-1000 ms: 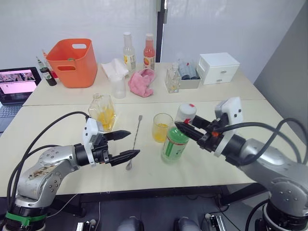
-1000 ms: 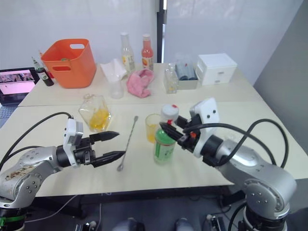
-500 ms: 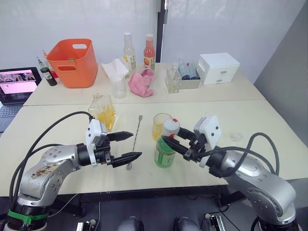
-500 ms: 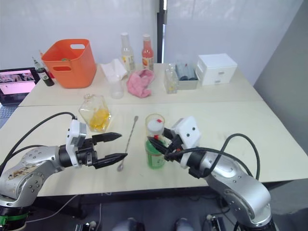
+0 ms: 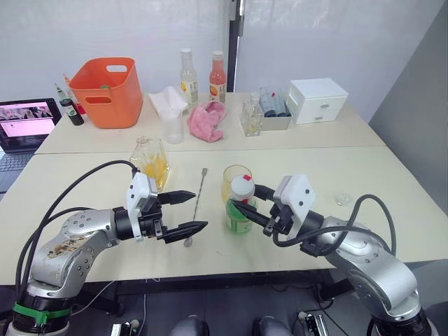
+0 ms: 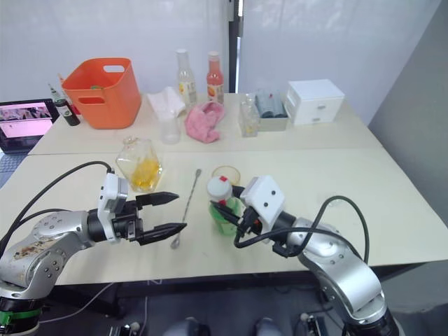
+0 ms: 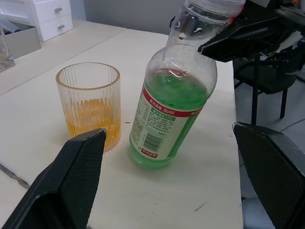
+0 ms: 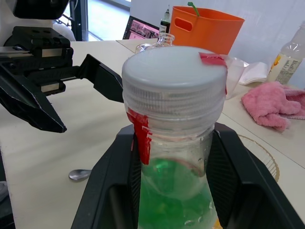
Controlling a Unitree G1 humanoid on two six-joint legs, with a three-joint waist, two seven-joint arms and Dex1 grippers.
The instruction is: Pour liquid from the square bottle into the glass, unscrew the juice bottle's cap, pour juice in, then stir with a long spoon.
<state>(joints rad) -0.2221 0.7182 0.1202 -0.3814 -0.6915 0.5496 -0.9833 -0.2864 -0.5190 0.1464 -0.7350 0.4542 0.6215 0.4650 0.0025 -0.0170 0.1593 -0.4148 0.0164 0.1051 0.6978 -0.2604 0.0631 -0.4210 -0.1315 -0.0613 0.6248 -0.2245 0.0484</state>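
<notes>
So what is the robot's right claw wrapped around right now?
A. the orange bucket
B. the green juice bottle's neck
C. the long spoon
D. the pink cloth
B: the right gripper has its fingers on either side of the juice bottle, just under the cap.

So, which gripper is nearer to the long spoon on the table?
Left. The left gripper hovers open right beside the long spoon, near its bowl end. The right gripper is farther away, closed around the neck of the juice bottle.

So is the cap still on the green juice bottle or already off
On. The white cap sits on the neck of the juice bottle, red seal strip in ragged pieces, with the right tool shut around the neck.
</notes>
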